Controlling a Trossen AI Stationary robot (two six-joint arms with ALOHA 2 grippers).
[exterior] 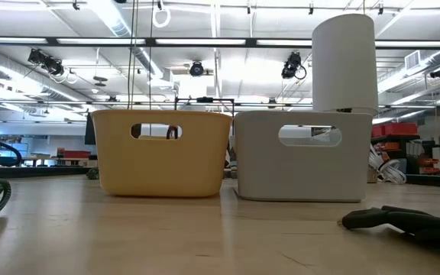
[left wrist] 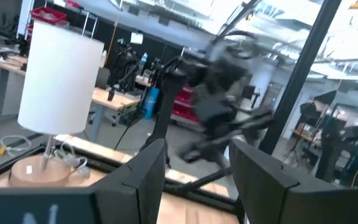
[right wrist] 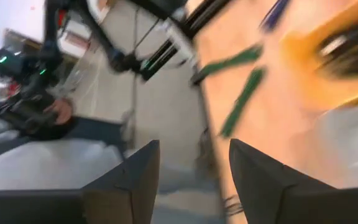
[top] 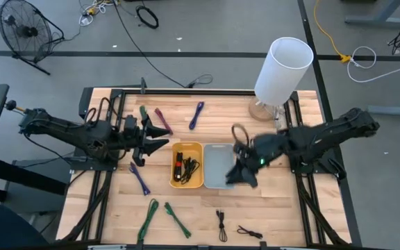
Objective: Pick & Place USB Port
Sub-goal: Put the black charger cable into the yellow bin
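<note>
The right gripper [top: 243, 175], fingers apart and empty over the grey bin [top: 217, 167], is nearer the black cables [top: 222, 223] lying at its six o'clock than the open left gripper [top: 155, 139].

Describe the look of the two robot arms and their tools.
Both arms are dark, nearly black, built of jointed segments. The left tool and the right tool each end in two flat, angular black fingers. A small green light glows on the right arm near its wrist.
</note>
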